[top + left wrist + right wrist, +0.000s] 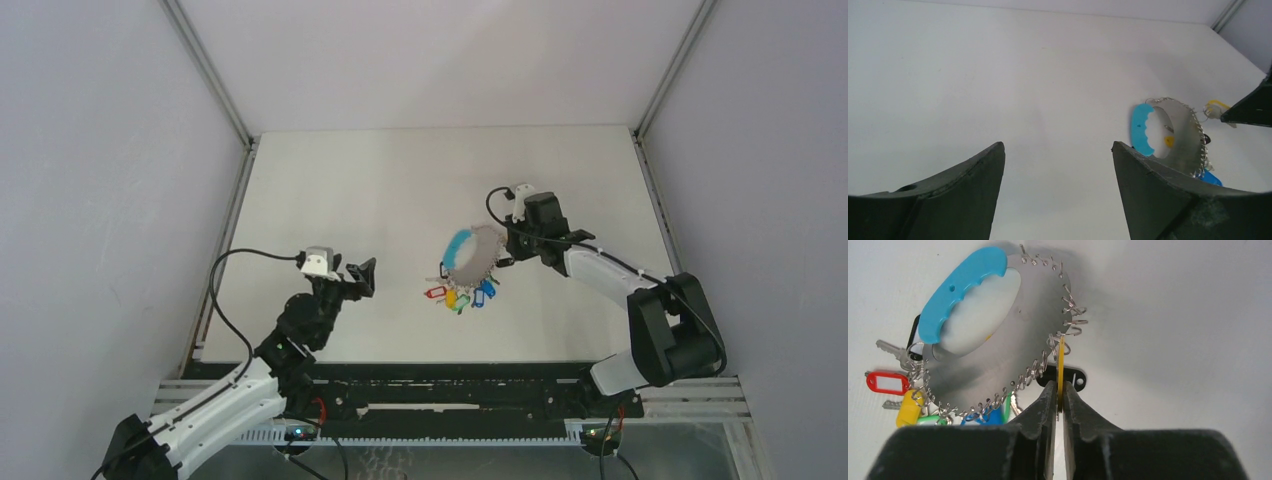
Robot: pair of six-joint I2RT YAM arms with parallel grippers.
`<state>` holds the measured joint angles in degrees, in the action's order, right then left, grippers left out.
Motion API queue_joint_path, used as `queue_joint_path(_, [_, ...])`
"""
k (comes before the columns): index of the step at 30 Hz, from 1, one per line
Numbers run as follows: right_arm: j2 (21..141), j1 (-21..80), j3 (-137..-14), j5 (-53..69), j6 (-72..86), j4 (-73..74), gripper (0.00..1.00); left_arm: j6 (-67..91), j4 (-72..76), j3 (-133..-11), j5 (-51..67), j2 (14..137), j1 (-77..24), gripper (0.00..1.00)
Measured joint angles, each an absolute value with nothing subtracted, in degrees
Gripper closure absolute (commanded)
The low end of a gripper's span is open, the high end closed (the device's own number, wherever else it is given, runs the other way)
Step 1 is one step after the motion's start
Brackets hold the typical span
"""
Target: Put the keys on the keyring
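The left gripper (366, 277) hangs wide open, well apart to the left of the keyring (474, 255), while the right gripper (1060, 390), arm stretched forward, pinches a yellow key tag (1061, 357) at the keyring's right rim.

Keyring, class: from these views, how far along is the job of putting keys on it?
Done: several tagged keys hang from the keyring. In hand: the right pincer is shut on a yellow tag at the ring's wire loops; whether it is hooked is unclear. To do: release it; the left pincer is open and empty.
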<state>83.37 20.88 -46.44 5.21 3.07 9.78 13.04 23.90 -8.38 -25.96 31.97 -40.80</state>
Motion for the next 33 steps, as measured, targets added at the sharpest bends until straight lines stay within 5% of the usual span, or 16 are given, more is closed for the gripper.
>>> queue_joint_path(7, [80.29,17.74,-43.94,5.04,6.52,9.04,0.48,16.01,17.76,-9.15,-30.48,29.02,-40.69,0.06])
queue_joint_path(15, [59.92,17.32,-35.62,2.81,11.11,11.88,0.06,25.8,4.1,-17.52,-34.35,24.1,-40.66,0.0])
queue_joint_path(33, [5.65,17.23,-34.54,-8.8,18.83,30.89,0.0,32.27,-35.92,-41.63,-37.63,12.1,-40.69,0.0])
